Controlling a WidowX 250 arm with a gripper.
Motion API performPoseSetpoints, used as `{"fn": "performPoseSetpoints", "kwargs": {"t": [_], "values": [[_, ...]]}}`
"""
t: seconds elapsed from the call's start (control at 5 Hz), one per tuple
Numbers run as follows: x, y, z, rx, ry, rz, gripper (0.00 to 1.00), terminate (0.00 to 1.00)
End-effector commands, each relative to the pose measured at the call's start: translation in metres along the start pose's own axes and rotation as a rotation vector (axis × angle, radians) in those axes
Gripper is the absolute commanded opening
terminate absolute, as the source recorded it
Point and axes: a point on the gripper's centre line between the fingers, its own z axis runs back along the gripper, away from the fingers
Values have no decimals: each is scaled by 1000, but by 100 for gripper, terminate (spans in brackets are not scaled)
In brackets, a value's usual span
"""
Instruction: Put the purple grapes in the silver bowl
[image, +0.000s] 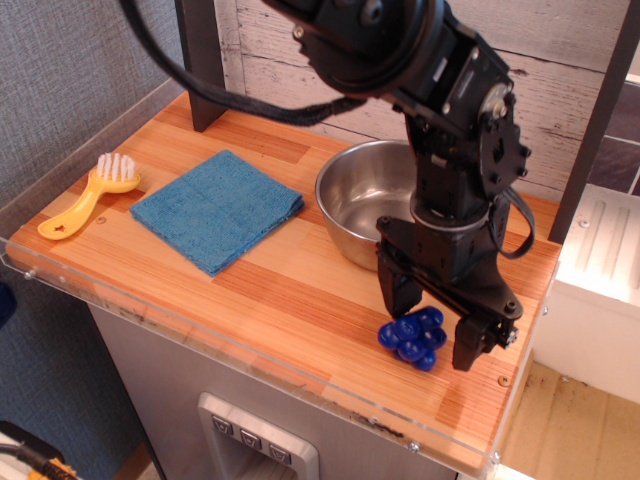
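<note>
Wooden counter (300, 290), one silver bowl (355, 205), one purple grapes (412, 337) bunch, one pincer (433, 322) spread astride it.

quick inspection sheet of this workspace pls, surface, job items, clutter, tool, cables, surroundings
surface: wooden counter with a clear edge strip
job's things: grapes lie on the counter near the front right; bowl upright behind them, nothing seen in its visible part
clutter: blue cloth flat to the left of the bowl; yellow brush at the far left
grippers: tool open, low, one finger either side of the grapes, no grip yet
cables: black cable loops from the arm at the top
surroundings: plank wall behind, grey wall left
</note>
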Motion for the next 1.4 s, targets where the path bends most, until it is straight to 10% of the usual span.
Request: {"fn": "performPoseSetpoints", "kwargs": {"t": [0.0,0.2,0.6,1.2], "values": [[-1,11,1,9,1,40,100,0],[-2,8,6,15,-1,29,0,0],[0,5,15,1,-22,15,0,0],[53,48,130,78,-323,58,0,0]]}}
